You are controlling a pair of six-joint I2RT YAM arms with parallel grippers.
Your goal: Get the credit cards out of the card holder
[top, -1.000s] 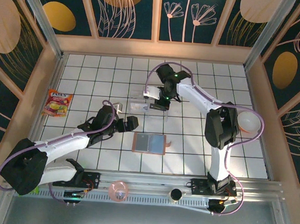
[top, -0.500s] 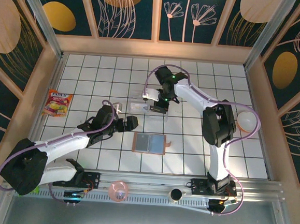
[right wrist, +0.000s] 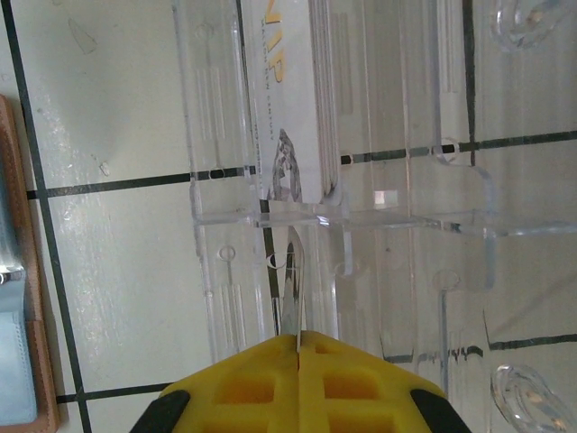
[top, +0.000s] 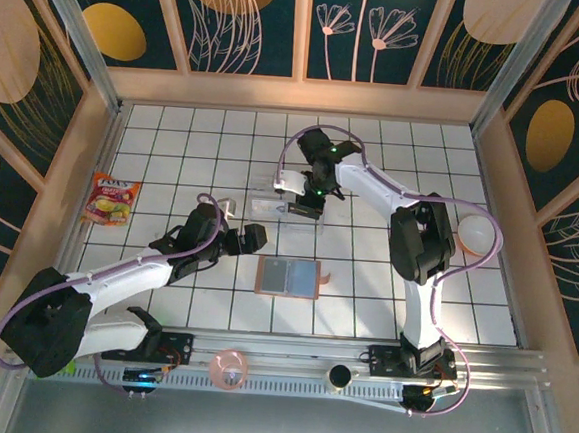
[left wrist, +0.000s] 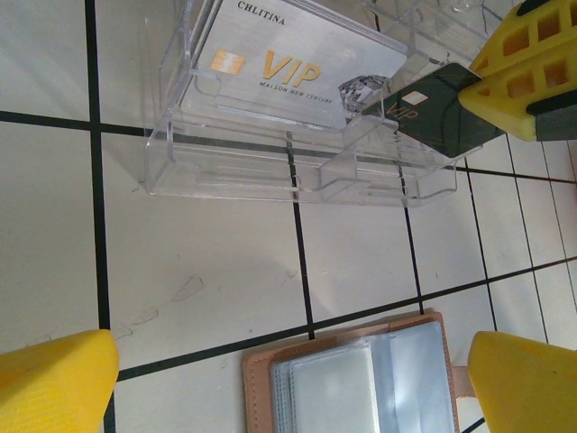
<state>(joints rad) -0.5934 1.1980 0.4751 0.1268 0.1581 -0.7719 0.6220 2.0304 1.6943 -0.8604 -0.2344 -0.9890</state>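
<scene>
Overhead view: my right gripper [top: 305, 207] sits over the clear tray [top: 267, 208] at mid-table. My left gripper [top: 253, 238] hangs just beside the tray on its near left. The card holder [top: 288, 277] lies open and flat on the white tiled table [top: 384, 294], on the near side of the tray and apart from it. From this height the cards cannot be made out.

Left wrist view: supplies that detail. The silver card [left wrist: 297, 63], marked VIP in gold, lies in the tray's left section. The black card [left wrist: 433, 113] sits tilted over the right section, one corner pinched by a yellow finger [left wrist: 518, 72] of my right gripper. Whether its other end rests on the tray I cannot tell. My left gripper's own fingers [left wrist: 54, 379] stand wide apart and grip nothing. The card holder's tan rim and clear sleeves show between them.

Right wrist view: my right gripper's fingers are pressed together with a thin card edge between them, clamped on the black card. The silver card lies beyond the fingertips. The holder's tan edge and grey-blue panel show at the left border.

Surroundings: a snack packet [top: 110, 199] lies near the left wall. A white bowl [top: 477, 234] sits behind my right arm's elbow, partly covered by it. Both are well apart from the tray.
</scene>
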